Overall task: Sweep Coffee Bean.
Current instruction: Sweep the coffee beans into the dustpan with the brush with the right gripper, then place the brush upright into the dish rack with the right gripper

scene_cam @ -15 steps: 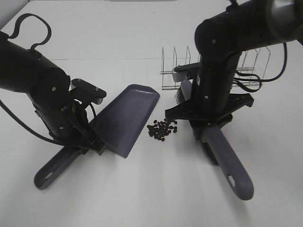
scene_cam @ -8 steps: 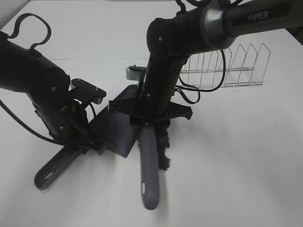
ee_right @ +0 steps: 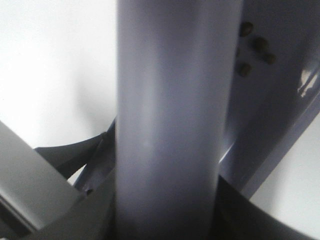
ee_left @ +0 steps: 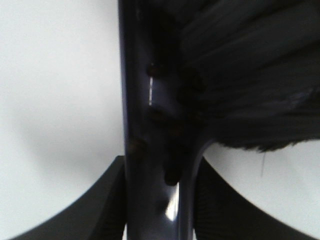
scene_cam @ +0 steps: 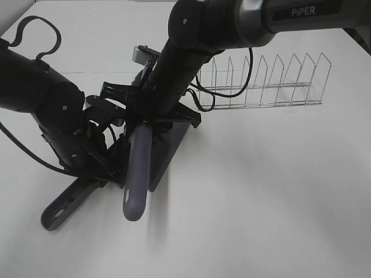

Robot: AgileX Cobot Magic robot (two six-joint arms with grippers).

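**Obs:** Where are the beans?

**Op:** I see a few coffee beans [ee_right: 259, 45] lying inside the dustpan [ee_right: 285, 105], just beside the brush handle [ee_right: 170, 110]. The left wrist view shows more dark ones deeper in the pan, against the bristles [ee_left: 250, 75]. I see none on the bare table [scene_cam: 261, 191] from above. The right arm [scene_cam: 232, 29] hides the pan's mouth, so I cannot rule out strays there.

**Obs:** Grips?

**Op:** The left gripper [scene_cam: 106, 174] is clenched on the dustpan's handle. The right gripper [scene_cam: 148, 119] is clenched on the brush handle and reaches across, over the pan.

**Obs:** What could go wrong?

**Op:** These are my judgements.
1. Drawing the brush back low could let the bristles drag beans out over the lip.
2. Tipping the pan mouth-down on the lift would let them roll out, since they are small and round.
3. Pressing the brush hard into the pan could twist it in the left grip.
4. The two wrists are crowded together, so a careless retreat risks contact, and the wire rack [scene_cam: 278, 81] stands near the right arm's way out.
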